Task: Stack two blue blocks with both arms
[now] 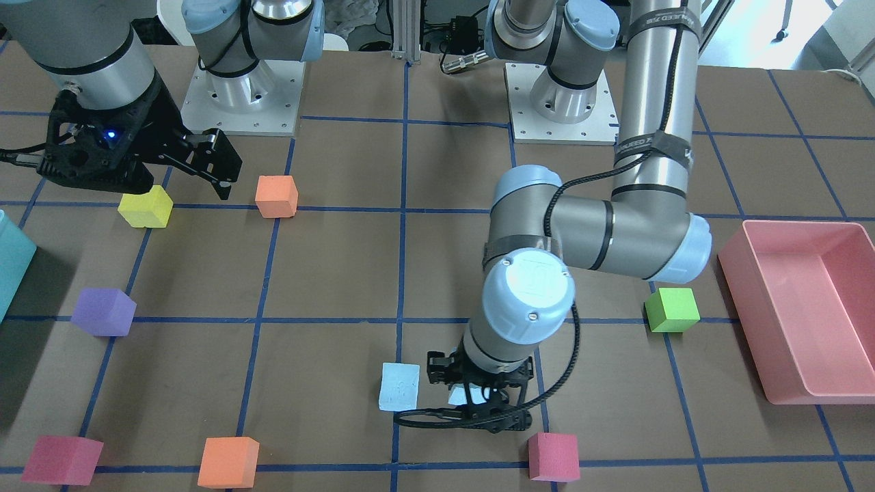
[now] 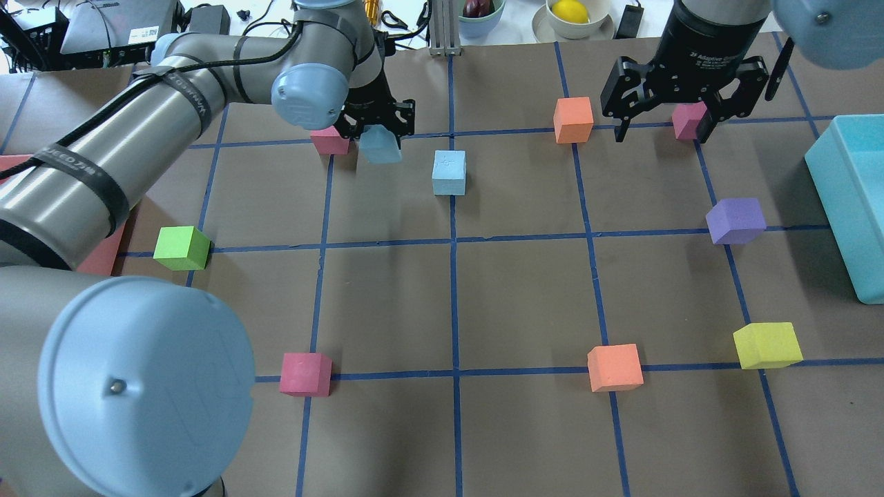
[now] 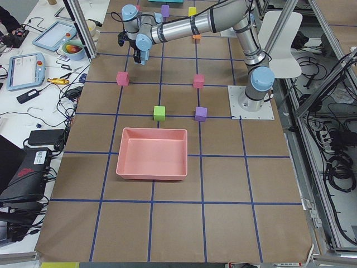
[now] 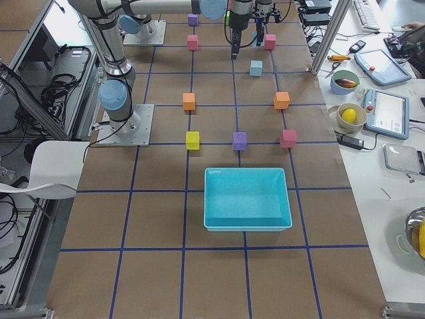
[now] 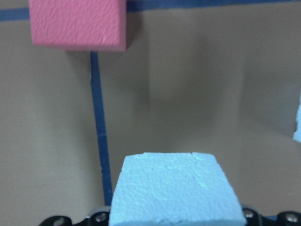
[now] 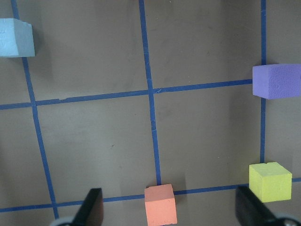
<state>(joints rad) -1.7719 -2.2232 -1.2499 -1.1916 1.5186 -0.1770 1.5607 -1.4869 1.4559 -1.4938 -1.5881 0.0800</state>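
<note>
Left end effector clamped on blue block, apparently lifted off tabletop, just beside red cube; second blue block sat near on tabletop, nothing on top; right end effector hung well apart, jaws spread, empty. Pick looked done; carry-over, placement on second blue block and release were left to do.

A pink tray, teal bin, green cube, purple cube and yellow cube sit apart.
</note>
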